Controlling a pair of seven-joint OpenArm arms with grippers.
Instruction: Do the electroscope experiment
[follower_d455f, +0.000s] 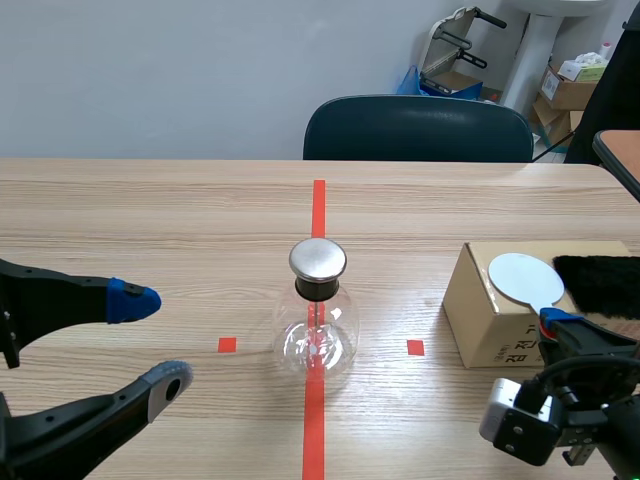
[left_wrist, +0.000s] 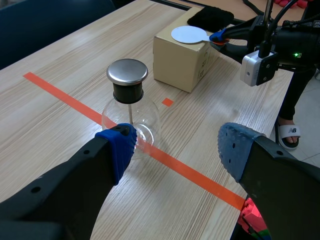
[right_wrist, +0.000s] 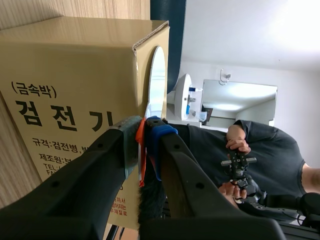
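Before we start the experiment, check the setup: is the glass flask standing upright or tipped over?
Upright. The flask stands on its round base on the table, with its metal cap level on top.

Glass flask (follower_d455f: 316, 335) mid-table, cardboard box (follower_d455f: 478, 305) near its right, passable gap between them

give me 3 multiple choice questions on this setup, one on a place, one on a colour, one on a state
1. Where does the white disc lie? A on the chair; B on the cardboard box; C on the bare table.
2. What colour is the cap of the glass flask? A silver; B red; C blue.
3. How is the left gripper? A shut on the flask; B shut on nothing; C open.
Answers: 1 B, the disc rests on the box's top; 2 A, the cap shines metallic silver; 3 C, its fingers stand wide apart.
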